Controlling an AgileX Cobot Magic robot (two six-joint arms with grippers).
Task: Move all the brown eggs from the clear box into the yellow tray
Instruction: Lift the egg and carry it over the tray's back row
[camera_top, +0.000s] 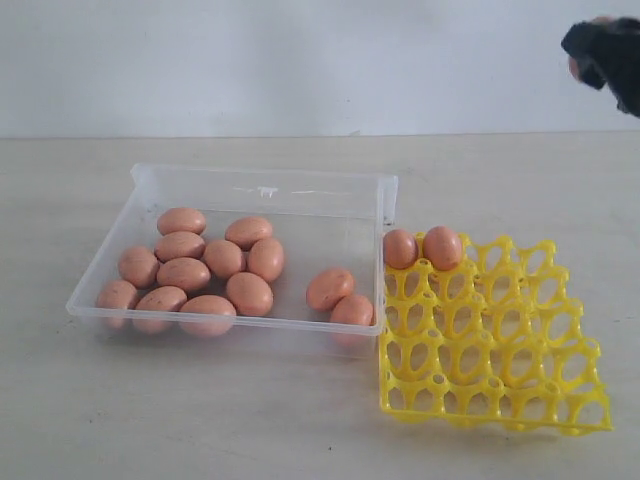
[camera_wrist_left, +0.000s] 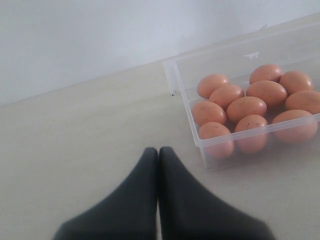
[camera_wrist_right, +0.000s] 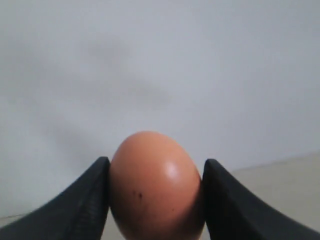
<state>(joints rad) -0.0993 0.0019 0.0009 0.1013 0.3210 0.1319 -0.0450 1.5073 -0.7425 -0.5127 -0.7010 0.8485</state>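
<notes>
The right claw (camera_wrist_right: 156, 167) clamps an egg (camera_wrist_right: 150, 200) high up, likely to clear the tray (camera_top: 495, 412); the left claw (camera_wrist_left: 159, 155), closed empty, hovers beside the box (camera_wrist_left: 181, 95).

**A:** Where are the brown eggs (camera_top: 249, 293)?

**B:** Thirteen lie on their sides in the clear box (camera_top: 260, 176). Eleven are bunched at its left end, and two touch each other near the right wall.

**A:** And the yellow tray (camera_top: 500, 402)?

**B:** Just right of the box. Two eggs stand in its far-left cups, side by side. One more egg (camera_wrist_right: 155, 195) is pinched in the right hand (camera_wrist_right: 155, 161), up in the air.
</notes>
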